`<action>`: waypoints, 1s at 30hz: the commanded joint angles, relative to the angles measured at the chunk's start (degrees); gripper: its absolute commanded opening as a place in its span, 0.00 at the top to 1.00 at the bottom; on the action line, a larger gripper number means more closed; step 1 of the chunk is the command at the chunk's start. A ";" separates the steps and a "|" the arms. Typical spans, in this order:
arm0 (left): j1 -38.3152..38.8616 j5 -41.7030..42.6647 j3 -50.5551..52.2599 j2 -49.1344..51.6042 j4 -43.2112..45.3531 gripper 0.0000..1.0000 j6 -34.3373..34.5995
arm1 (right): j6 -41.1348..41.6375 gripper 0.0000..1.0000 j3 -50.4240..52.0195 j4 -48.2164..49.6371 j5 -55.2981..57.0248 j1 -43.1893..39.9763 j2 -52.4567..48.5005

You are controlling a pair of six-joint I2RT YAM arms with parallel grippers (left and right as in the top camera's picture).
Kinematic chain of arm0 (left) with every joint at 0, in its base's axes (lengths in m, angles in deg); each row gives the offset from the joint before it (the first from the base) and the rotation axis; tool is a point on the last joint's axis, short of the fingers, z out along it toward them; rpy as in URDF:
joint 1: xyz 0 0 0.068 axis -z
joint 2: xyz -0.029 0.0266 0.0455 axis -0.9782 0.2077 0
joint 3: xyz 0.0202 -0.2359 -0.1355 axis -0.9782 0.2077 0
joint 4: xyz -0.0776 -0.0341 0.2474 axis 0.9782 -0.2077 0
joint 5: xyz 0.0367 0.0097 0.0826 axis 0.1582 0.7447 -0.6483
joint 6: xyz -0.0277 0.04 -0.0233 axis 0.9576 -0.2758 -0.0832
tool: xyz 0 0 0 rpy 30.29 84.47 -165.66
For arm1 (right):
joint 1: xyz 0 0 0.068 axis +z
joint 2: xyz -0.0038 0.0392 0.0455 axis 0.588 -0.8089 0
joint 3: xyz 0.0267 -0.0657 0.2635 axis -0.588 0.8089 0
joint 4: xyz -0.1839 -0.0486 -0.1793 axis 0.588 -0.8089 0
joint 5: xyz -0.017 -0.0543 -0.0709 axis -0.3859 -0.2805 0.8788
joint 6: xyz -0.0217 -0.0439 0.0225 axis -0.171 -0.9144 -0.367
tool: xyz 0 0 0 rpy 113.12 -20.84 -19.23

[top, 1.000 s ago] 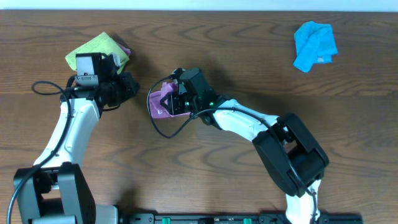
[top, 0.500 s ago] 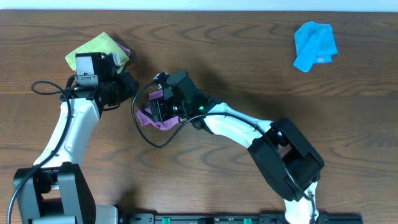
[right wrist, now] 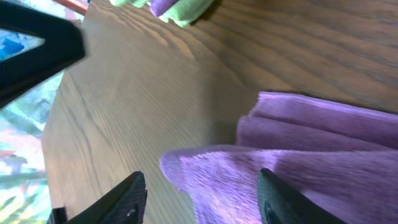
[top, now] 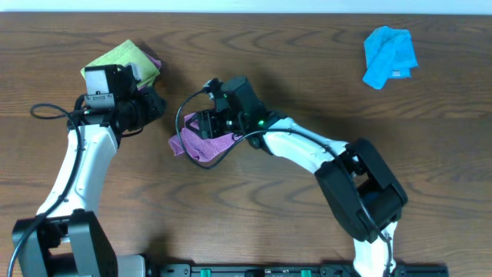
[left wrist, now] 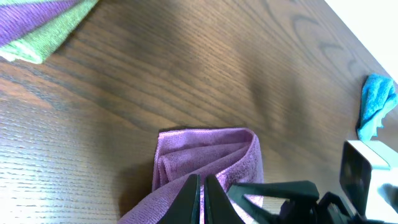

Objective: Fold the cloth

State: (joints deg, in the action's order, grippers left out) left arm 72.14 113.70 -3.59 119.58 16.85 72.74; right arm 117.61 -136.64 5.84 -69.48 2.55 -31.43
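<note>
Purple cloth lies bunched on the table, centre-left, beneath the right gripper. Its fingers are spread wide, a cloth fold between them. Left gripper pinched closed, empty, near the cloth's edge.

Cloth centre of table; cloth pile back-left; another cloth back-right, well apart.

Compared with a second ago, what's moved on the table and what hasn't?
The right pincer swung left, then partly back; the cloth went with it and now lies lower-left of where it was, more spread out. The left pincer shifted slightly left. The blue cloth and green cloth stayed put.
</note>
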 commanded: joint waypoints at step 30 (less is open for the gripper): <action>-3.98 -0.02 -1.75 -1.64 -7.87 0.94 -8.15 | -31.61 0.36 -15.06 -34.05 26.43 9.46 0.68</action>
State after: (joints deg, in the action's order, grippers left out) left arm 68.62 113.51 -3.61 118.73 9.31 66.27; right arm 88.75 -151.16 -27.93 -46.73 10.07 -31.36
